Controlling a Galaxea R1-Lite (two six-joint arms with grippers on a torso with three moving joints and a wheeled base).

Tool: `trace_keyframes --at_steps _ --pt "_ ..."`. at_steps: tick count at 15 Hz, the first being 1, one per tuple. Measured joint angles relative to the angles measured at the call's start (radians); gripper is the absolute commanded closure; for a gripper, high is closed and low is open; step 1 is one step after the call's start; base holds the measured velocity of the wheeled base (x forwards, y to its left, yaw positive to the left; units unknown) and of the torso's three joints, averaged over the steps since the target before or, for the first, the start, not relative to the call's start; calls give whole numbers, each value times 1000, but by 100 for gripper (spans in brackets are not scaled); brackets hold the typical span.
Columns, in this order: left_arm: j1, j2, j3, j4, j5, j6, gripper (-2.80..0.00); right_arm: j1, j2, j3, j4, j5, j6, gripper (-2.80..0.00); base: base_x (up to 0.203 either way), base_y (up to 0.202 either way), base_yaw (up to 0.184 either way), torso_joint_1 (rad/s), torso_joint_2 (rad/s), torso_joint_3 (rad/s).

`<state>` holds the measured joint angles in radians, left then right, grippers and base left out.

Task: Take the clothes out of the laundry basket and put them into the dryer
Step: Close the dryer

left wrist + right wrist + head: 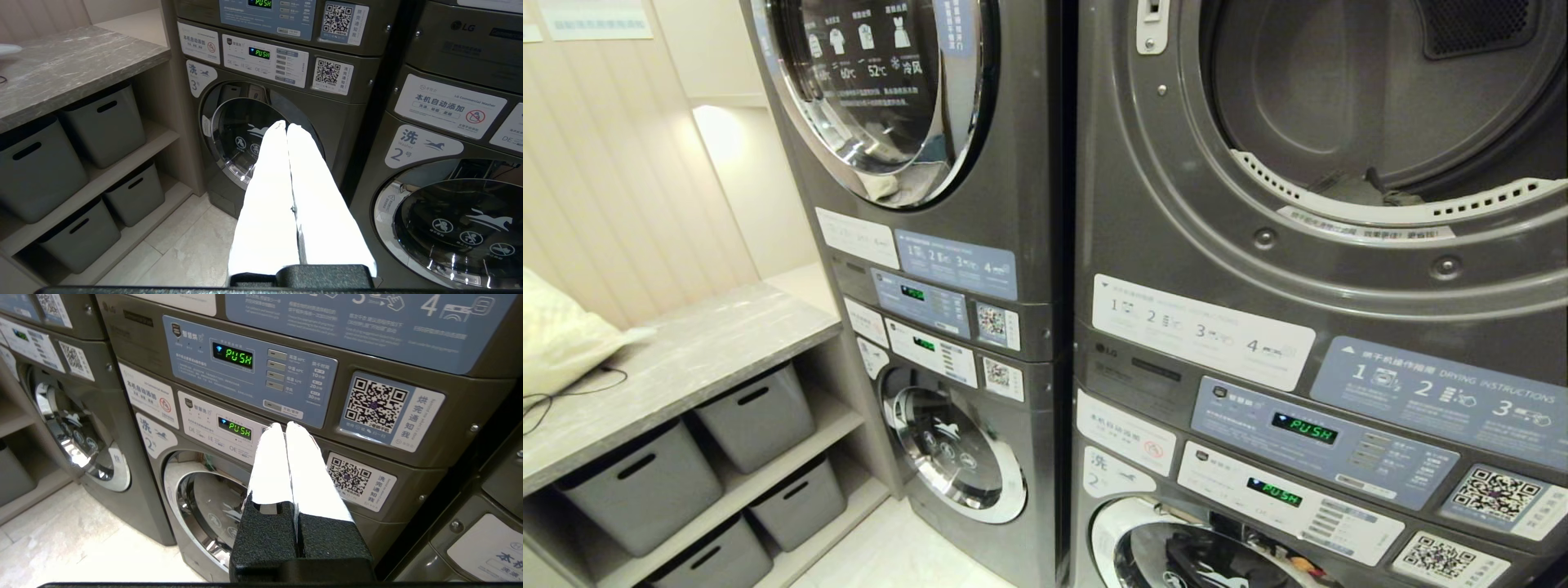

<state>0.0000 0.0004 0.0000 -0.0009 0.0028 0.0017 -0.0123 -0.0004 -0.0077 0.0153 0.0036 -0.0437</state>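
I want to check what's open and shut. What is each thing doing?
right dryer: door open, something dark lying in the drum.
left dryer door: shut.
lower washer door: shut.
displays: lit, reading PUSH.
left gripper: shut, holding nothing.
right gripper: shut, holding nothing.
storage bins: tucked on their shelves.

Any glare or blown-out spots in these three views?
Head view: bright lamp patch on the wall, reflections on the closed dryer door. Left wrist view: left hand fingers overexposed white, glare on the washer door. Right wrist view: right hand fingers equally washed out; displays stay readable.
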Motion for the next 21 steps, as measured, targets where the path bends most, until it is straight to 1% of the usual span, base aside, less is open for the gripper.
trace_keyframes --at_steps 3,18,21 --pt "1 0 0 -1 0 0 0 0 0 6 -14 -2 11 0 4 4 -26 5 4 1" --pt "0 0 0 0 0 0 0 0 0 8 -17 -2 21 0 1 8 -171 -1 7 5" --pt "0 0 0 0 0 0 0 0 0 8 -17 -2 22 0 2 9 -120 -2 7 12"
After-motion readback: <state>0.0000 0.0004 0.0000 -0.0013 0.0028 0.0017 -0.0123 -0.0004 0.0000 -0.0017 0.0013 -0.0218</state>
